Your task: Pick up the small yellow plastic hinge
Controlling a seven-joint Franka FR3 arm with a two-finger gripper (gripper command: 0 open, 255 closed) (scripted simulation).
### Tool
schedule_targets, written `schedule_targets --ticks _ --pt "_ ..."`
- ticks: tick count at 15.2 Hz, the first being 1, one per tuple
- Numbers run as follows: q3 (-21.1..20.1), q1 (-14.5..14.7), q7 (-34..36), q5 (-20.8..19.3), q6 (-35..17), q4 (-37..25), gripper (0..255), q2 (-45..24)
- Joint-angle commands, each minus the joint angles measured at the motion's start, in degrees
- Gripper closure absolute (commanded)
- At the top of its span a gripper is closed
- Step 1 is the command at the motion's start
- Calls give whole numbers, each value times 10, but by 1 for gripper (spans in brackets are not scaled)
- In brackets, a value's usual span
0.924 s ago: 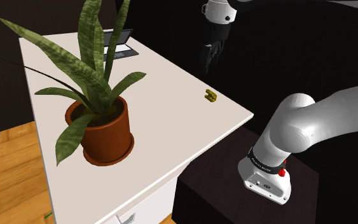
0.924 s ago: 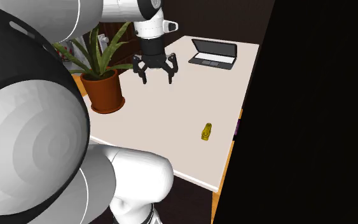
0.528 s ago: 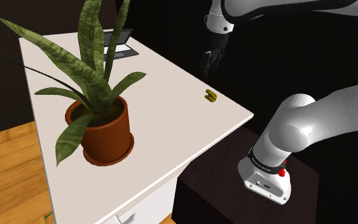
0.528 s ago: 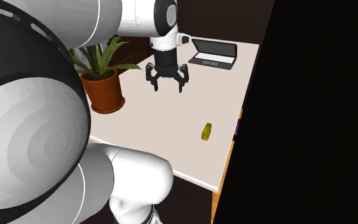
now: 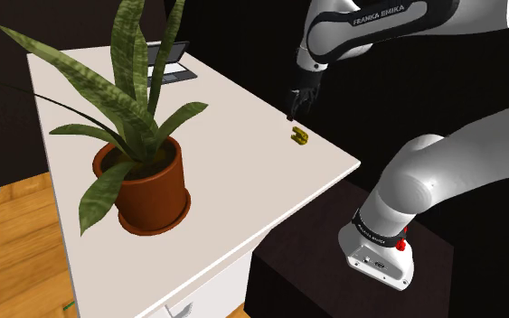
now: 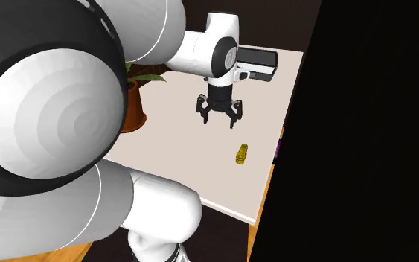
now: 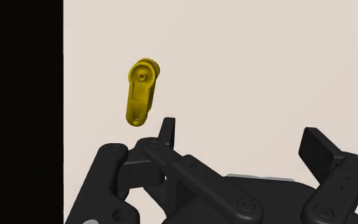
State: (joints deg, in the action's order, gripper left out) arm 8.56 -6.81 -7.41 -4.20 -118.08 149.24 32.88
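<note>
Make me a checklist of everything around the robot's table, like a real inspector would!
Surface: white table, flat top.
Job's things: small yellow hinge, lying near the table's edge, untouched.
Clutter: potted plant in a brown pot; open laptop at the far end.
Grippers: black gripper, open, hovering over the table just short of the hinge, holding nothing.
Cables: nothing seen.
Surroundings: wooden floor; black area beyond the table.

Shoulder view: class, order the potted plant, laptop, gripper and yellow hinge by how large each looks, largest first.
Largest: potted plant, by far.
Next: laptop and gripper look about alike; leaves hide part of the laptop, so I won't rank them.
Smallest: yellow hinge.
</note>
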Motion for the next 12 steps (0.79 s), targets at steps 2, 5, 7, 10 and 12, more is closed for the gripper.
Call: schedule_targets --ticks 2,5,7,10,12 --pt "28 -16 -10 -1 -54 10 0 -42" --pt "57 -28 -24 5 -108 15 0 -90" --pt "76 -33 -36 14 -144 15 0 -126" --pt "105 -38 -60 36 -194 10 0 -183" --pt "108 -36 -65 42 -213 16 0 -196"
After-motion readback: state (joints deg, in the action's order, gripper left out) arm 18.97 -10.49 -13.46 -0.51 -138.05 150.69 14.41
